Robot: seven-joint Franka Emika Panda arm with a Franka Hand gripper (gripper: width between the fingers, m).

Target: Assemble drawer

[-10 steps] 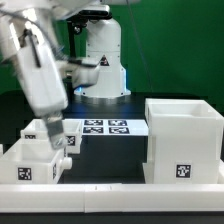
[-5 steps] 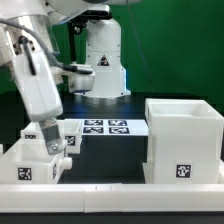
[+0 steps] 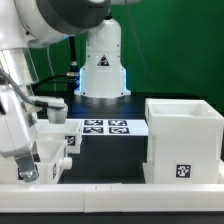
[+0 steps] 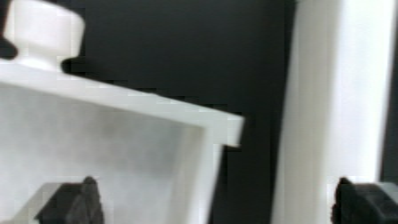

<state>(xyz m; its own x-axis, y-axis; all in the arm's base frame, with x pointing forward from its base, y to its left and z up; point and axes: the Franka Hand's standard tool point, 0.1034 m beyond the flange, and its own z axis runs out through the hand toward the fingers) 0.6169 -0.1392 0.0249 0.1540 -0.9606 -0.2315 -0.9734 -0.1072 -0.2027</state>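
Note:
The large boxy casing (image 3: pixel 185 140) stands open-topped at the exterior view's right, a tag on its front. The smaller trays (image 3: pixel 58 152) sit at the left, largely hidden by my arm. My gripper (image 3: pixel 30 170) is low over them. In the wrist view the gripper (image 4: pixel 221 205) is wide open and holds nothing. Its dark fingertips (image 4: pixel 71 202) stand far apart. Between them lie a tray wall (image 4: pixel 125 140) and a dark gap. The tray's knob (image 4: pixel 39 35) shows beyond. A white upright strip (image 4: pixel 338 100) runs beside the other fingertip; I cannot tell which part it is.
The marker board (image 3: pixel 105 127) lies flat on the black table between the trays and the casing. The robot's white base (image 3: pixel 103 65) stands behind it before a green backdrop. A white rim (image 3: pixel 110 190) runs along the front.
My arm has swung down and toward the exterior view's left, lowering the gripper over the trays and hiding more of them. The casing has not moved.

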